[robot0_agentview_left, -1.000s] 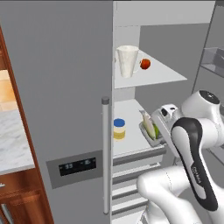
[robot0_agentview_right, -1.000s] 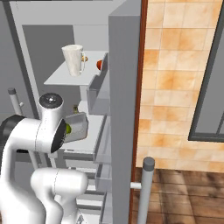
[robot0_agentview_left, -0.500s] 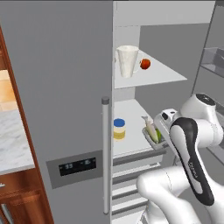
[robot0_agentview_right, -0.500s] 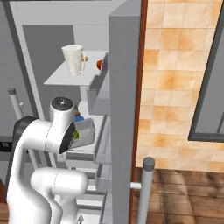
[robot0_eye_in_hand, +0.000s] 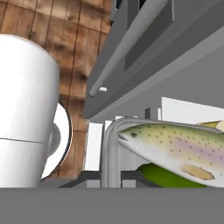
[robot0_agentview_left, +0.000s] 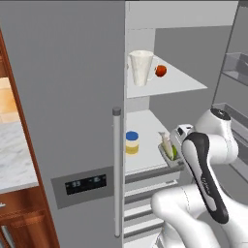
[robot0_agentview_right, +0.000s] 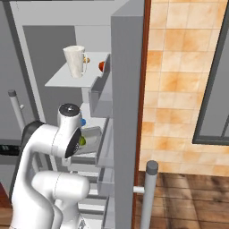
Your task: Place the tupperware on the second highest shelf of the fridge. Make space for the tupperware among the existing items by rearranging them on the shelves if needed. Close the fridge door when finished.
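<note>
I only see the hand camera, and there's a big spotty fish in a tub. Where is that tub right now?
Observer: The tupperware is at the front right corner of the lower shelf inside the open fridge, right by the arm's end.
Operator: Is anything else sitting there?
Observer: Yes, a yellow jar with a blue lid stands to the tupperware's left, apart from it.
Operator: And higher up?
Observer: On the upper shelf stands a white jug, with a small red fruit beside it.
</note>
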